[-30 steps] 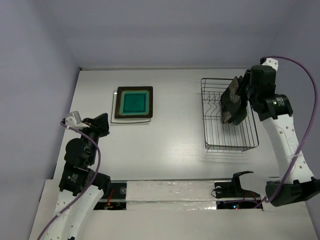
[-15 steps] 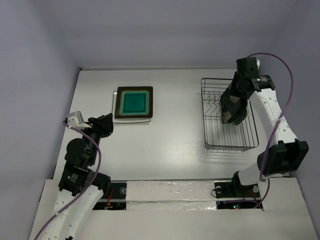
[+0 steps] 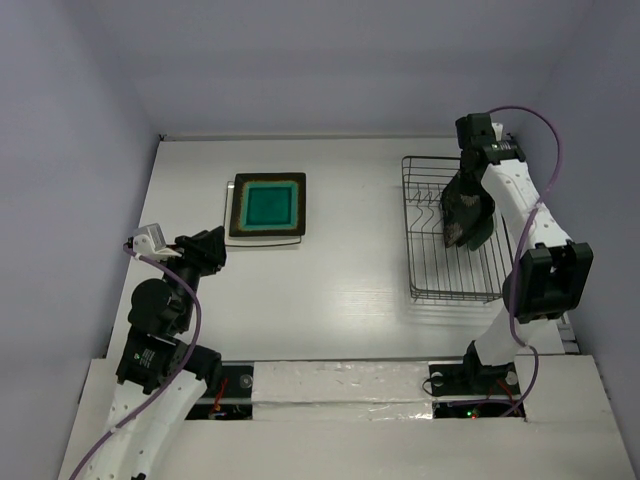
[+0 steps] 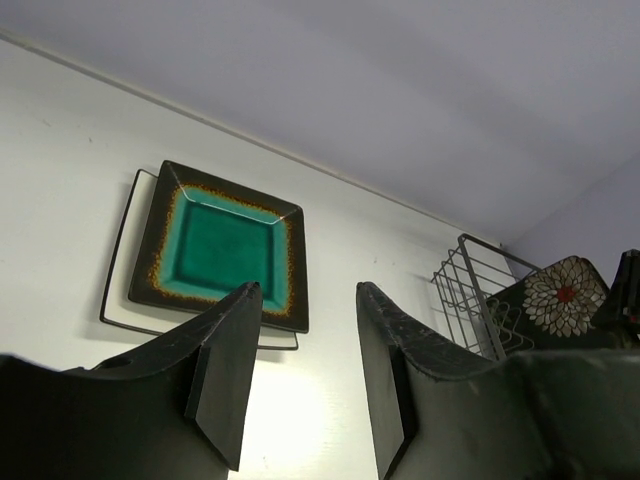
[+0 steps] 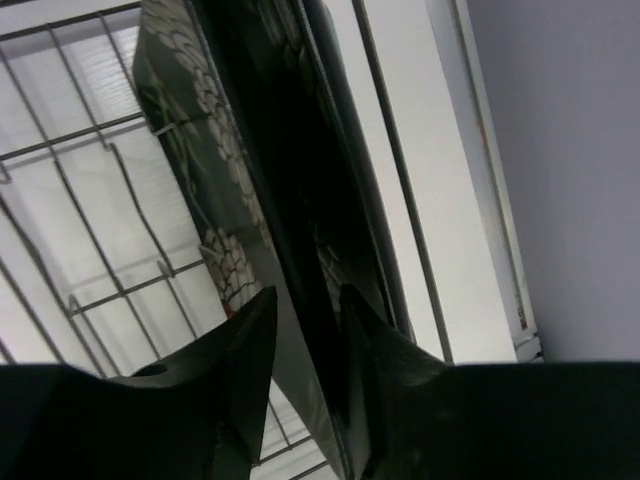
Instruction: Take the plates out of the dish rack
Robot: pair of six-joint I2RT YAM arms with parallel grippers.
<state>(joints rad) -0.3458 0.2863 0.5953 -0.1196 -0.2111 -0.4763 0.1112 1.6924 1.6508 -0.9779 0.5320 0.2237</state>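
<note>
Right gripper [image 5: 305, 300] pinched onto black flowered plate [image 3: 466, 212], on edge at dish rack [image 3: 462, 297], upper right; left gripper [image 4: 307, 290] spread wide, middle left; teal plate [image 3: 268, 205] flat, upper left.

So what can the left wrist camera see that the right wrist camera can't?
Only the left wrist camera: the teal plate lying flat on a white plate, and the open left gripper. Only the right wrist camera: the right gripper clamped on the flowered plate's rim, up close. Both: that flowered plate and the dish rack's wires.
</note>
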